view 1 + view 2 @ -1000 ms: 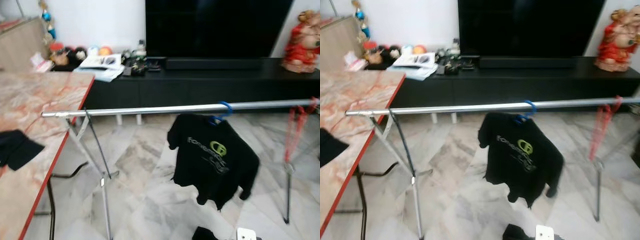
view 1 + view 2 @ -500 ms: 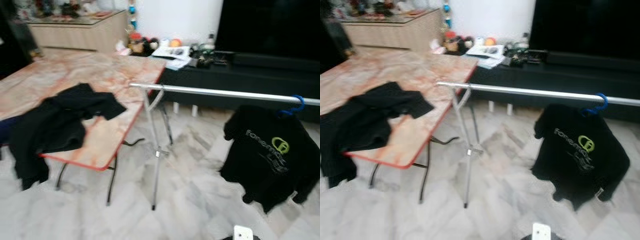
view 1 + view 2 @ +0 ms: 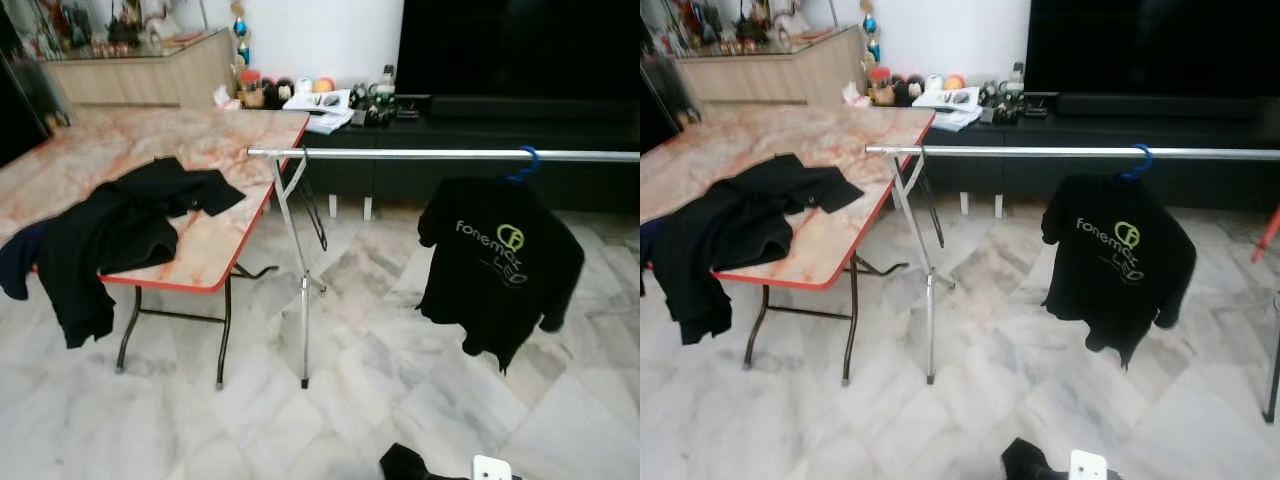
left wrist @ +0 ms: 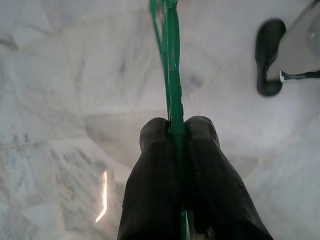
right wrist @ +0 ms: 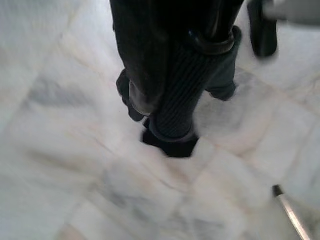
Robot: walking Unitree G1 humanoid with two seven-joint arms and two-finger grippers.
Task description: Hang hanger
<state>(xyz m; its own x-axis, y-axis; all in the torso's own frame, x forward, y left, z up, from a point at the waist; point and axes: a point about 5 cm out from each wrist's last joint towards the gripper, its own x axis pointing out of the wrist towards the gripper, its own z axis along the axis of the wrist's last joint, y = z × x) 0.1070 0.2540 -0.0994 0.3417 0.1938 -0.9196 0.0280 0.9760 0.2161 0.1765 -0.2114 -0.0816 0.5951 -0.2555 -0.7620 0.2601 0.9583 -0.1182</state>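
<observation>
Left gripper (image 4: 175, 125): jaws pinched narrow on the thin green plastic hanger (image 4: 172, 75), the two black fingers (image 4: 155, 165) pressed to either side of its wire-thin bar, which runs on out over the pale marble floor (image 4: 60, 75). So the hanger is in hand, low and well apart from the silver clothes rail (image 3: 420, 154), not yet on it. Right wrist view: a dark garment with a ribbed cuff (image 5: 185, 100) hangs close before the lens above the floor; whether the right gripper holds it, cannot tell. Change over the last second: the head camera has swung and pulled back, nothing on the rail has moved. The rail was close and ran across the whole view; now it sits farther off, its free end and stand in full sight. A black printed T-shirt (image 3: 495, 265) hangs from the rail on a blue hanger (image 3: 522, 165). Beside the rail's free end stands the marble-patterned counter with a red edge (image 3: 230, 170), a heap of black clothes (image 3: 120, 225) on it. Judgement: bare rail lies between its free end and the blue hanger, room enough for the green one, but the robot must close in and lift the left arm first.
</observation>
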